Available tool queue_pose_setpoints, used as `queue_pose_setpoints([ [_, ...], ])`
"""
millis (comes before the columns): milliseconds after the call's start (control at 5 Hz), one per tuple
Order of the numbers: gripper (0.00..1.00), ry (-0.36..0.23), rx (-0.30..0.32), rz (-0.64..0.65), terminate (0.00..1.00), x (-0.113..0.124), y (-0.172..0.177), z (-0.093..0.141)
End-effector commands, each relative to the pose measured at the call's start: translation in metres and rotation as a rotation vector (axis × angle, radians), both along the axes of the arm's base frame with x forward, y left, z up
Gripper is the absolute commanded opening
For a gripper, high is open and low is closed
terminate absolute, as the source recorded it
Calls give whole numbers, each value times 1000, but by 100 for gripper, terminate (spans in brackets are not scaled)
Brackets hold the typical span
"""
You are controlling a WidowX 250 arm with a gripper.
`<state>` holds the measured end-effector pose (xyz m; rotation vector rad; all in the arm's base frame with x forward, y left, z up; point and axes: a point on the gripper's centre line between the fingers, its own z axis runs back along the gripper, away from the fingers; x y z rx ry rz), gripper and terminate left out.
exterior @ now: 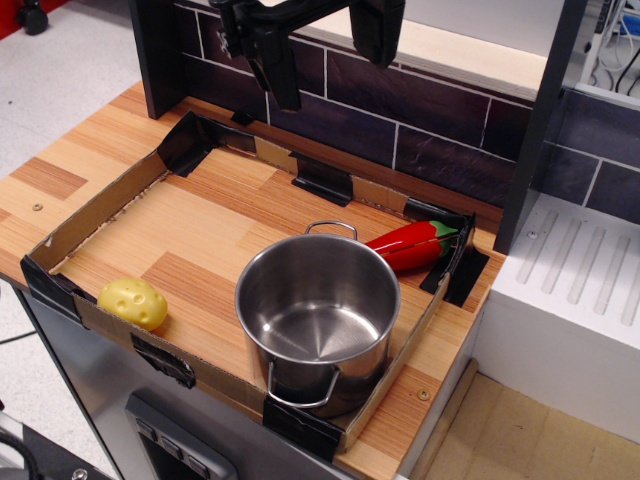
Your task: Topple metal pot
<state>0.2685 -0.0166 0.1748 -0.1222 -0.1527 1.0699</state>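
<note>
Pot: metal pot upright, against cardboard wall.
Claw: mine, high above, fingers spread, empty.
Risk: toppled pot rolls onto red pepper.

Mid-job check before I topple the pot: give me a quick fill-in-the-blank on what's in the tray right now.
1. The metal pot stands ____ with its opening facing up.
2. The red pepper lies behind the pot, in the tray's far ____ corner as the camera sees it.
3. The yellow toy food sits to the pot's ____ in the picture.
4. The gripper hangs ____ the cardboard tray, touching nothing.

Missing words: upright; right; left; above
</note>
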Motion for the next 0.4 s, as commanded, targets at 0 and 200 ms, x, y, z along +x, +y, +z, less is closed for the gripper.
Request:
queue_pose_setpoints([
  [0, 100, 0, 0, 0, 0, 0, 0, 0],
  [200, 100, 6, -46, 214, 0, 12, 1, 3],
])
